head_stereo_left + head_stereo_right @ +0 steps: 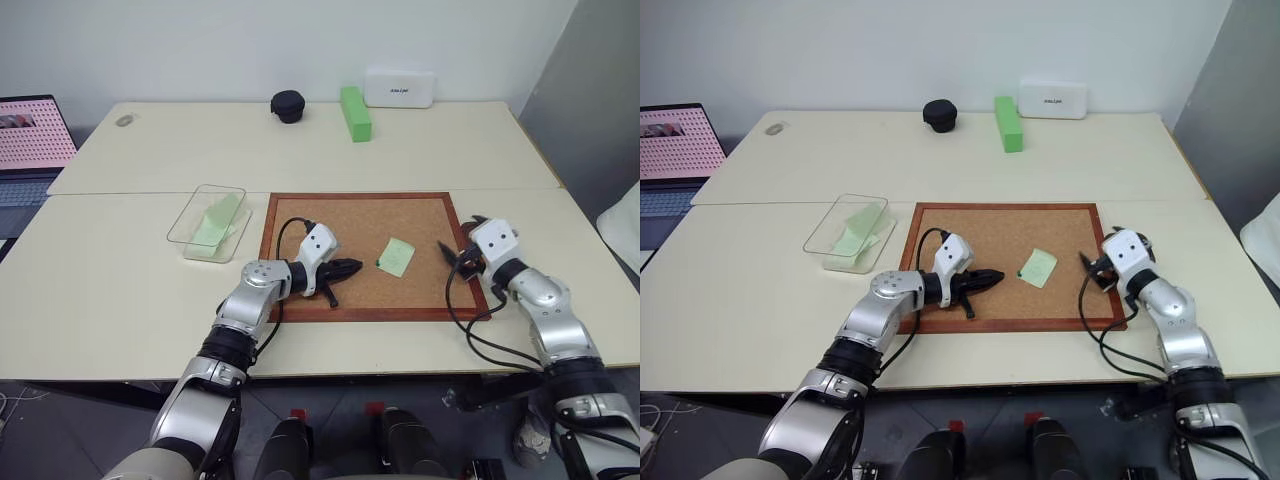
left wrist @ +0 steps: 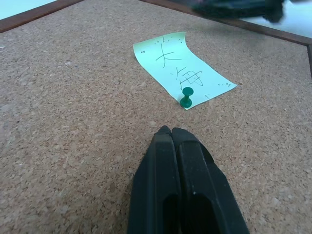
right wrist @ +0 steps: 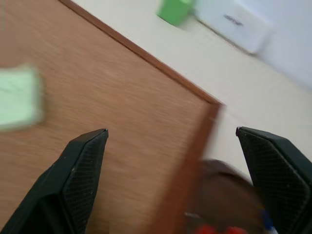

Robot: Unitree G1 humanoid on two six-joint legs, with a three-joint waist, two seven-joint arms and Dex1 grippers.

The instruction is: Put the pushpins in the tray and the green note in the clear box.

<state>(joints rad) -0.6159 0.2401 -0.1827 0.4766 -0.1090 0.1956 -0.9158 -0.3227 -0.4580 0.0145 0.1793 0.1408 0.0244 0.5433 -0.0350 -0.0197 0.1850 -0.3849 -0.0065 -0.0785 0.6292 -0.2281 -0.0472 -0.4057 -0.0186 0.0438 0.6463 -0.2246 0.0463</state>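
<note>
1. At the far left of the table [image 1: 110, 290] I see the clear box [image 1: 206, 223], lying just beside the left edge of the corkboard [image 1: 360, 210]; a pale green slip already lies inside it.
2. My left hand [image 1: 350, 267] rests low over the left part of the corkboard, pointing toward the note. Its two black fingers [image 2: 168, 161] are pressed together with no gap, and they hold nothing.
3. The green note [image 1: 397, 256] lies flat on the cork, right of centre, with handwriting on it. One green pushpin [image 2: 186, 97] stands upright in its near corner, pinning it to the board, just ahead of my left fingertips.
4. My right hand [image 1: 458, 257] hovers at the right edge of the corkboard. Its fingers are spread wide apart and nothing is gripped between them.
5. The tray [image 3: 229, 195] shows in the right wrist view as a dark reddish-brown dish just outside the board's right frame, between the spread fingers, with blurred red and blue bits in it; I cannot tell what they are.
6. Along the back of the table stand a black round object [image 1: 288, 106], a bright green block [image 1: 354, 113] and a white case [image 1: 399, 88].
</note>
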